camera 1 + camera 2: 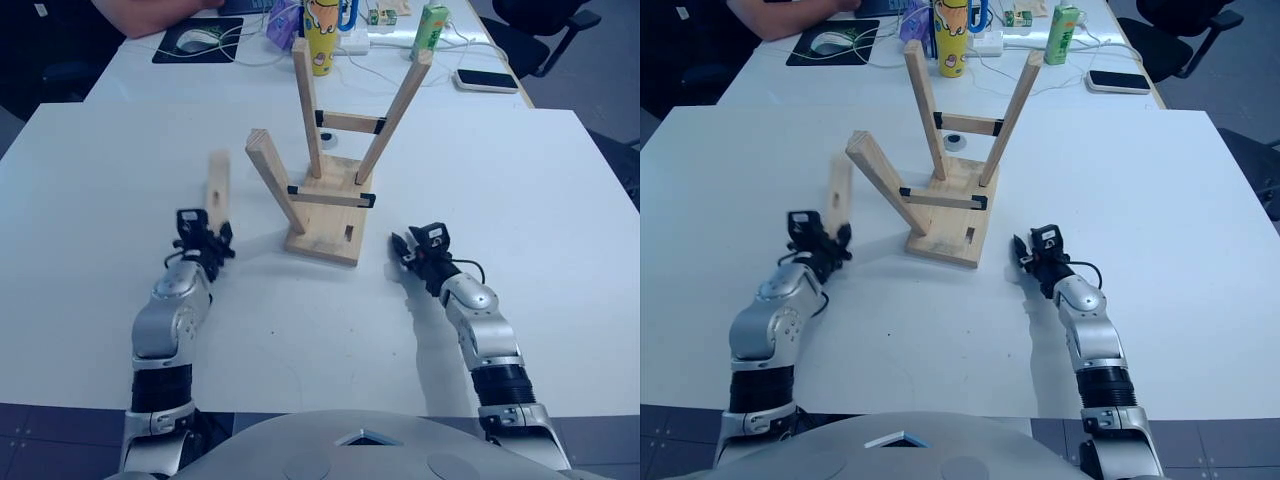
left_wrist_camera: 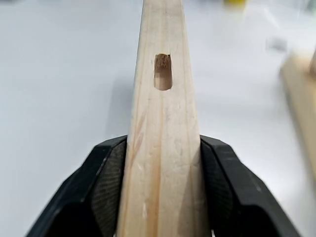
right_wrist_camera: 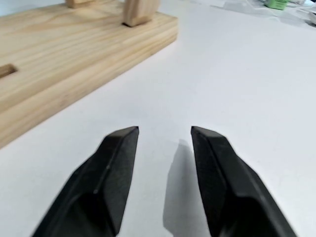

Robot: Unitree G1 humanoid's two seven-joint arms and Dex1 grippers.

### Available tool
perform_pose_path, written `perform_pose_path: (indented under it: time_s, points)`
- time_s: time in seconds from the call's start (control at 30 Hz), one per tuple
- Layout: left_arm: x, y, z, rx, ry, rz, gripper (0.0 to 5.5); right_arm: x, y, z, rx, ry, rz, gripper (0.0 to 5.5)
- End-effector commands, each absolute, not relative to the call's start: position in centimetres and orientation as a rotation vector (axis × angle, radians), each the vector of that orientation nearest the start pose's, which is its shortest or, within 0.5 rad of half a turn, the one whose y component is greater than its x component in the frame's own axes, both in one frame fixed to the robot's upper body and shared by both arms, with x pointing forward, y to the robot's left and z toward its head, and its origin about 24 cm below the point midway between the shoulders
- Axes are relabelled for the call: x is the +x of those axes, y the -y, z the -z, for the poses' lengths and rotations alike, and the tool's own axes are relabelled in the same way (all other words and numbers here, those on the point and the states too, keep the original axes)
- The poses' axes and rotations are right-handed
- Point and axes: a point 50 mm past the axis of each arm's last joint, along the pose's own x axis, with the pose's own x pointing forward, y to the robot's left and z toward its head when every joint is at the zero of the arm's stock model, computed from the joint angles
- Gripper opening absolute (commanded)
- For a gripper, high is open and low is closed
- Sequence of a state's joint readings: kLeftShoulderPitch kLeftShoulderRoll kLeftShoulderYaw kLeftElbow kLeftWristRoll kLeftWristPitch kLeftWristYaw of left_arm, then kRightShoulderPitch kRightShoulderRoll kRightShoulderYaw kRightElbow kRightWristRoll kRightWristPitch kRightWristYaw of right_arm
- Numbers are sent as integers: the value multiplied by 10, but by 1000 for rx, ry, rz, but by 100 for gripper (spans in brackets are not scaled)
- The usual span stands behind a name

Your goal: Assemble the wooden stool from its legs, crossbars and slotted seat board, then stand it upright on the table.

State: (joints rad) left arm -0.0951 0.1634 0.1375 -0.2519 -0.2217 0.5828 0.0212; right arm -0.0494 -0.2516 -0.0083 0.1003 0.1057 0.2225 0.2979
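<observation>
The seat board lies upside down on the tabletop with three legs and two crossbars fitted. The left gripper clamps the fourth leg beside it. The right gripper rests released near the board. Likely remaining: seating that leg and its crossbars, then standing the stool upright.

- Bright, even light from overhead; the white table reads very pale across both eye views.
- Shadows are soft and short: a faint grey band on the table just left of the right arm, and a thin dark line under the seat board.
- Left wrist view: a pale shadow runs alongside the loose leg; the tabletop is nearly washed out to white.
- Right wrist view: the right gripper throws a soft shadow on the table between its parted fingers.
</observation>
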Motion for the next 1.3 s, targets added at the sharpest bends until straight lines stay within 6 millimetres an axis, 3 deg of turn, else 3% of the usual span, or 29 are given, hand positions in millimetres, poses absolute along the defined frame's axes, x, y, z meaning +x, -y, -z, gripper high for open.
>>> perform_pose_path:
  time_s: [0.03, 0.23, 0.3, 0.37, 0.47, 0.63, 0.73, 0.93, 1.1, 1.3]
  points:
    - [275, -193, -164, -124, 286, 19, 207, 273, 201, -28, -64, -212, -148, 200]
    - [269, -193, -230, -293, 526, 337, 207, 279, 213, -34, 63, -147, -139, 200]
    - [261, -182, -253, -377, 529, 595, 207, 278, 220, -35, 117, -138, -155, 200]
    - [248, -166, -262, -396, 466, 841, 207, 277, 225, -39, 176, -116, -185, 200]
    - [232, -148, -251, -360, 320, 1049, 207, 281, 230, -47, 194, -95, -235, 200]
    - [213, -127, -222, -366, 114, 1202, 207, 284, 235, -67, 190, -69, -393, 200]
    - [205, -115, -203, -351, 3, 1273, 207, 275, 248, -78, 180, -125, -546, 200]
    - [202, -118, -171, -437, -151, 1356, 207, 248, 264, -108, 312, -336, -946, 285]
    - [208, -124, -142, -523, -274, 1396, 207, 224, 245, -123, 451, -451, -1237, 368]
    - [211, -124, -126, -514, -356, 1448, 207, 230, 227, -141, 599, -333, -1307, 371]
